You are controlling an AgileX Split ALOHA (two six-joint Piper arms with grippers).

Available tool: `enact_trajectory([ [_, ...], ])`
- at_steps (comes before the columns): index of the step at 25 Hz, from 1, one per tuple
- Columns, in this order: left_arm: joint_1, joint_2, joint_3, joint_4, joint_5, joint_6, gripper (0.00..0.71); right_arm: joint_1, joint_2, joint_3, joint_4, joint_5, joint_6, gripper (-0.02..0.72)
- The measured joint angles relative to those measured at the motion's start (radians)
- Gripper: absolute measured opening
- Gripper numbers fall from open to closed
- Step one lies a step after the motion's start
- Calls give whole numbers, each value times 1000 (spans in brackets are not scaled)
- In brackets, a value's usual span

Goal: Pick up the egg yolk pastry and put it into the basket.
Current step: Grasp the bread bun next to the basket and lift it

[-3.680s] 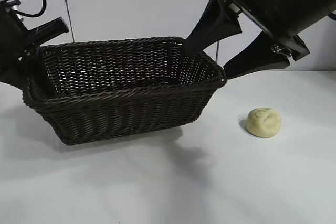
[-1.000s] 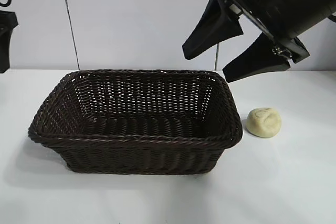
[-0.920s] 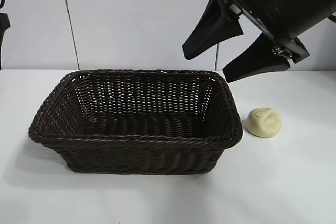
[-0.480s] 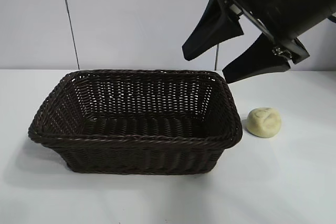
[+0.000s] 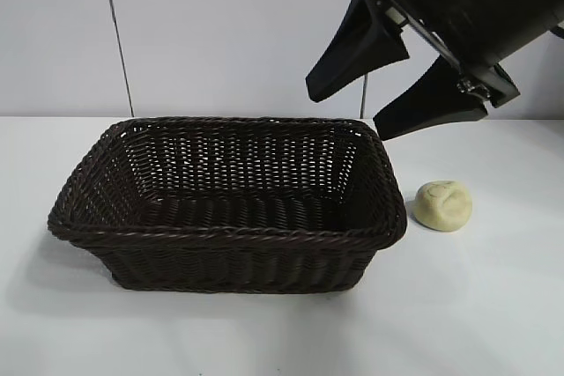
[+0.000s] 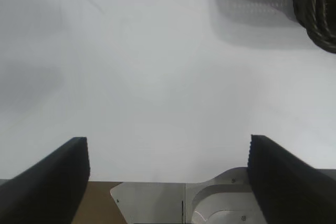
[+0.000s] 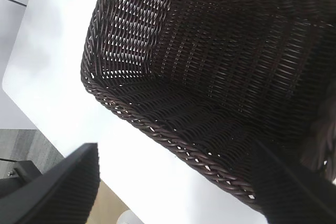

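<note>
At left and centre of the exterior frame: basket (image 5: 227, 204), dark woven wicker, resting flat on white table (image 5: 476, 305), nothing seen inside. Left gripper (image 6: 168, 182), seen only by its own wrist camera, fingers spread over bare table. Upper right: right gripper (image 5: 352, 107), fingers parted, holding nothing, hanging above the basket's right rim. Right of centre: egg yolk pastry (image 5: 443, 205), on the table just beside the basket; likely light, soft, easily dented; gentle grasp across its rounded sides advised
</note>
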Motion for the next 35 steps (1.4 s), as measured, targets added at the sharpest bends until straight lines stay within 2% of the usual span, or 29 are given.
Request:
enact_trajectory([
  [4, 0, -163, 84, 0, -7, -1, 597, 0, 0, 0, 0, 0, 0, 568],
  [9, 0, -287, 187, -19, -69, -1, 597, 0, 0, 0, 0, 0, 0, 568],
  [14, 0, -298, 194, -23, -89, -1, 597, 0, 0, 0, 2, -10, 0, 568],
  [19, 0, -304, 194, -25, -90, -2, 597, 0, 0, 0, 29, -23, 0, 568],
  [24, 0, -424, 194, -25, -92, -2, 597, -1, 0, 0, 8, -5, 3, 568],
  [26, 0, -500, 194, -25, -92, -2, 597, -1, 0, -8, -21, 9, 20, 568],
  [29, 0, -602, 194, -25, -91, -2, 597, -1, 0, -41, -95, 22, 83, 568],
  [31, 0, -625, 194, -24, -87, -2, 597, -1, 0, -74, -176, 33, 147, 568],
  [35, 0, -625, 194, -24, -86, -4, 597, -14, 0, -156, -400, 78, 326, 568],
])
